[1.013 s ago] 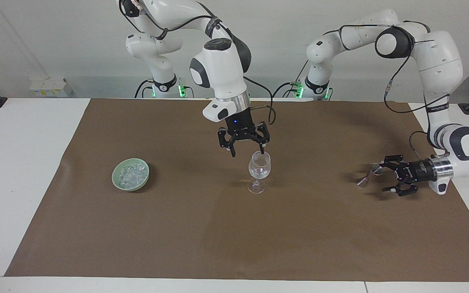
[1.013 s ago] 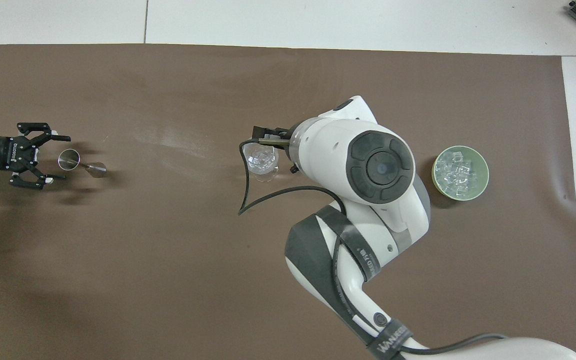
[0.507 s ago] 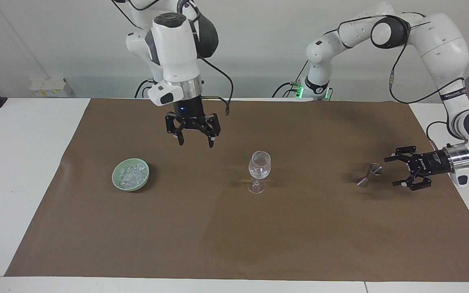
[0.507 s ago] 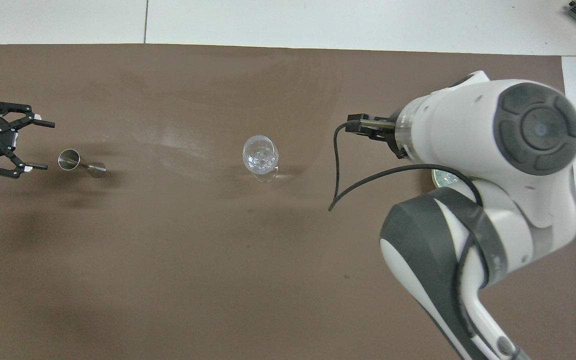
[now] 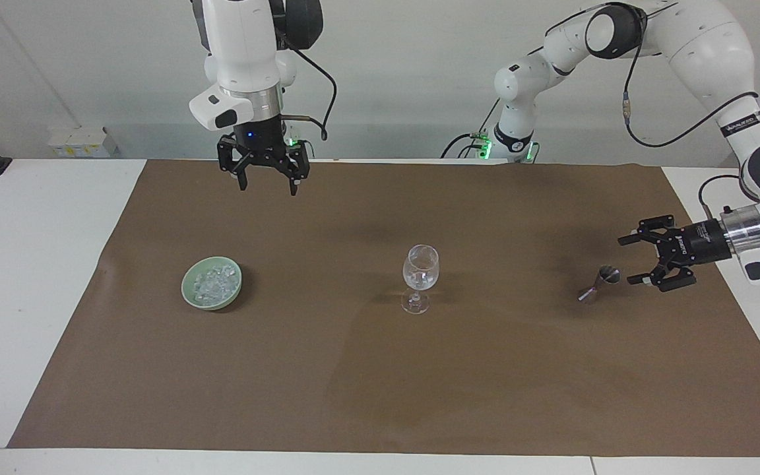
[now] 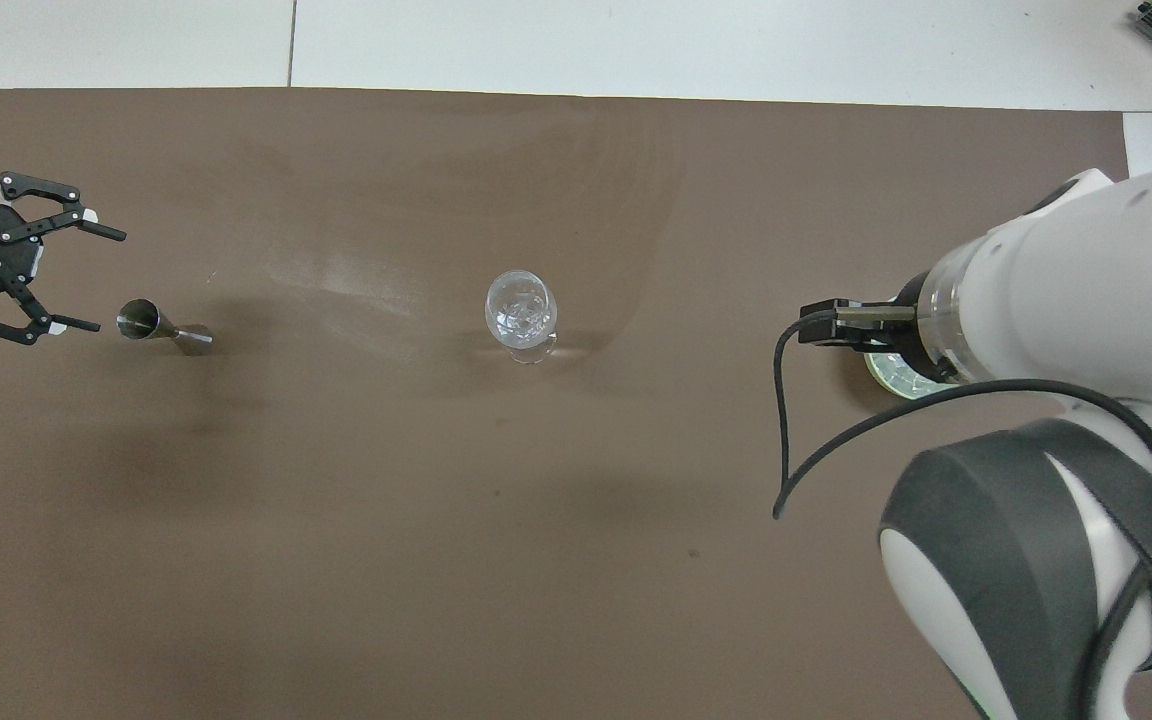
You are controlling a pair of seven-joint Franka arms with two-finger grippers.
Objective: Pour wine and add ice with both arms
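A clear stemmed wine glass [image 5: 419, 276] [image 6: 519, 312] stands upright mid-mat with glinting ice chunks in its bowl. More ice [image 5: 213, 280] fills a pale green bowl [image 5: 190, 295], of which only a sliver of rim [image 6: 884, 374] shows from overhead under the right arm. No wine is in view. My right gripper [image 5: 268, 189] hangs open and empty, high over the mat toward the bowl's end. My left gripper [image 5: 627, 261] [image 6: 108, 282] is open and tilted down, well clear of a small metal jigger [image 5: 599, 282] [image 6: 161, 328] lying on its side.
A brown mat [image 5: 380, 396] covers most of the white table [image 5: 17, 264]. The right arm's wrist and elbow [image 6: 1056, 400] fill the overhead view's lower corner at the bowl's end. A loose black cable [image 6: 786, 440] hangs from that wrist.
The right gripper has risen from just over the glass and swung away toward the robots and the bowl's end. The left gripper has drawn back from the jigger and lifted well up.
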